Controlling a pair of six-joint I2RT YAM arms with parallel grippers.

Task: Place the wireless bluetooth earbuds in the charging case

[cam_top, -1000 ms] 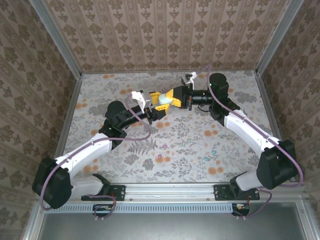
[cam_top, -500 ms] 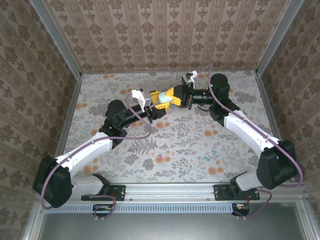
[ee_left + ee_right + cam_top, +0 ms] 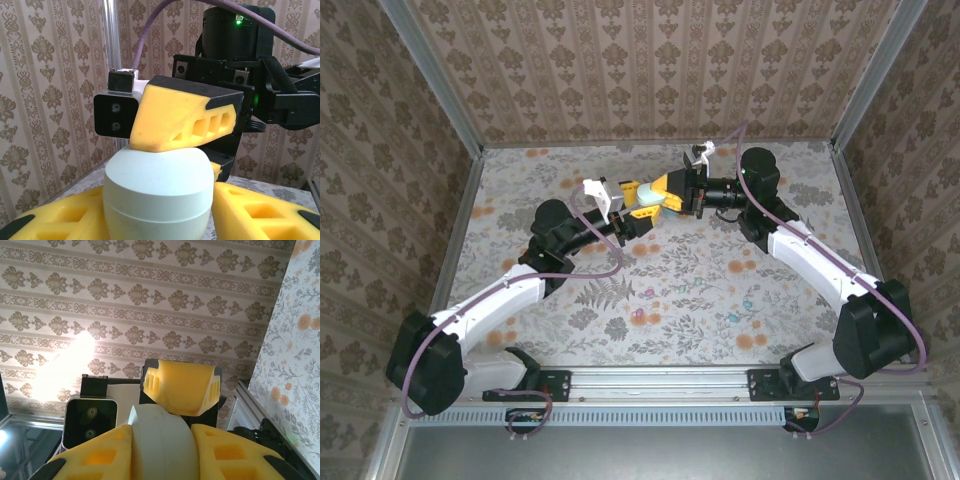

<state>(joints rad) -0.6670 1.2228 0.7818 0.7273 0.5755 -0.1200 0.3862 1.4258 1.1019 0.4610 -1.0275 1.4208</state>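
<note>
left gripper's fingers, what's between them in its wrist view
A pale charging case sits between the left gripper's fingers, seen in the left wrist view.

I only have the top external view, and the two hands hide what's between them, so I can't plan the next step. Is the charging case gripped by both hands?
Observer: Not yet. In the left wrist view the charging case sits between the two fingers of the left hand, which are still part open.
Operator: And the right hand?
Observer: The right wrist view shows the right hand clamped on it, one finger on each side.
Operator: Is the lid open?
Observer: It looks shut; just a thin seam runs round the pale body.
</note>
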